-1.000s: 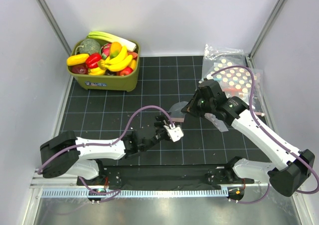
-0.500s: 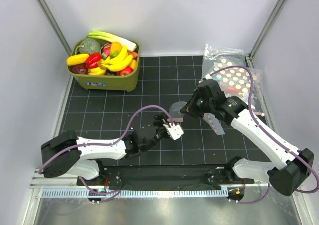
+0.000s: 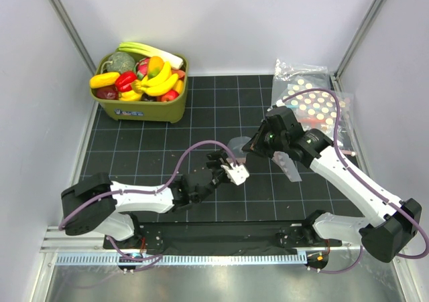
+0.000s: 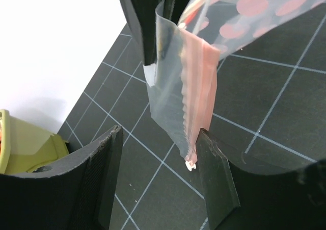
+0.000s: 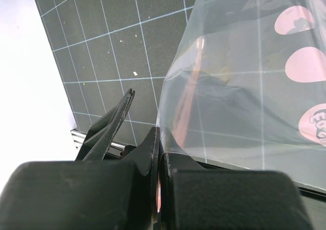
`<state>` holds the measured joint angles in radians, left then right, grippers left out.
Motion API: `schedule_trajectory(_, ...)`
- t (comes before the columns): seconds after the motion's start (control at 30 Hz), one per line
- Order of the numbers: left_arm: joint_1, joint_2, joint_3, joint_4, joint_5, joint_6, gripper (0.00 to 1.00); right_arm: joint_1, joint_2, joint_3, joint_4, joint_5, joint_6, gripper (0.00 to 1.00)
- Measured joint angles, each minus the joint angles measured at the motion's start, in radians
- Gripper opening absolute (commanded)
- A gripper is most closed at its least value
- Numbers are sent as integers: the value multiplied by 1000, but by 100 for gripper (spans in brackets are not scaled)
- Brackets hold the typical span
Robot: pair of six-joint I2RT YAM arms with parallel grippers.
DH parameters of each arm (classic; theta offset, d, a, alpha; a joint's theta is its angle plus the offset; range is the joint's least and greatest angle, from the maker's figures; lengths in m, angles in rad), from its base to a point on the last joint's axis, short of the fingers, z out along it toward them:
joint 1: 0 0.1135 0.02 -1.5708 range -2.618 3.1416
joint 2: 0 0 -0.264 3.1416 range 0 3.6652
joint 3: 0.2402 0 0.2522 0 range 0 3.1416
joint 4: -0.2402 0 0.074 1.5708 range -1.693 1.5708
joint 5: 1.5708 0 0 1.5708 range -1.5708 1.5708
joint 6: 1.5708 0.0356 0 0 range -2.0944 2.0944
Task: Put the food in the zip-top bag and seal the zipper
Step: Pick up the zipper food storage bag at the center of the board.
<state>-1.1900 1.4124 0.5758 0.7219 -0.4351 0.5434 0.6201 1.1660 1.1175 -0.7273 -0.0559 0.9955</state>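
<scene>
My right gripper [image 3: 251, 147] is shut on one edge of the clear zip-top bag [image 3: 239, 144] and holds it up above the mat. In the right wrist view the gripper [image 5: 159, 138] pinches the bag [image 5: 229, 92] by its rim. The pinkish-red zipper [image 4: 199, 82] hangs down between the fingers of my left gripper [image 4: 160, 138], close against the right finger [image 4: 216, 181]. That left gripper [image 3: 226, 163] is open and clamps nothing. The food, with a yellow banana bunch [image 3: 158, 82], lies in the green basket [image 3: 149, 110] at the back left.
Larger clear bags with coloured dots [image 3: 314, 104] lie at the back right, behind the right arm. White walls close in both sides. A metal rail [image 3: 201, 255] runs along the near edge.
My left arm has reached a little further forward and right, bringing its gripper up around the bag's hanging edge, with the jaws slightly narrower. The right gripper has kept its hold almost in place.
</scene>
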Motion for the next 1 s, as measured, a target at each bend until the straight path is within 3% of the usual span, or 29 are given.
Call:
schedule_trajectory(0.2,0,28,20,22,-19,11,57,0,0,-2,0,-1,3,1)
schedule_trajectory(0.4,4,60,48,33,-40,14,35,0,0,-4,2,-10,6,1)
schedule_trajectory(0.5,11,63,48,38,-41,9,21,0,0,-5,3,-12,6,1)
schedule_trajectory(0.53,14,63,48,40,-41,7,0,0,0,-5,4,-12,6,1)
schedule_trajectory(0.63,19,62,52,42,-43,-18,0,0,0,-5,4,-9,6,9)
schedule_trajectory(0.67,22,62,58,33,-42,-32,0,0,-1,-5,4,-2,6,17)
schedule_trajectory(0.77,42,56,118,-74,-8,-122,0,0,-8,-5,4,54,3,22)
schedule_trajectory(0.9,121,51,277,-273,89,-291,0,0,-31,-9,24,171,-33,23)
schedule_trajectory(1.0,169,29,316,-337,157,-400,0,0,-43,-10,40,246,-71,24)
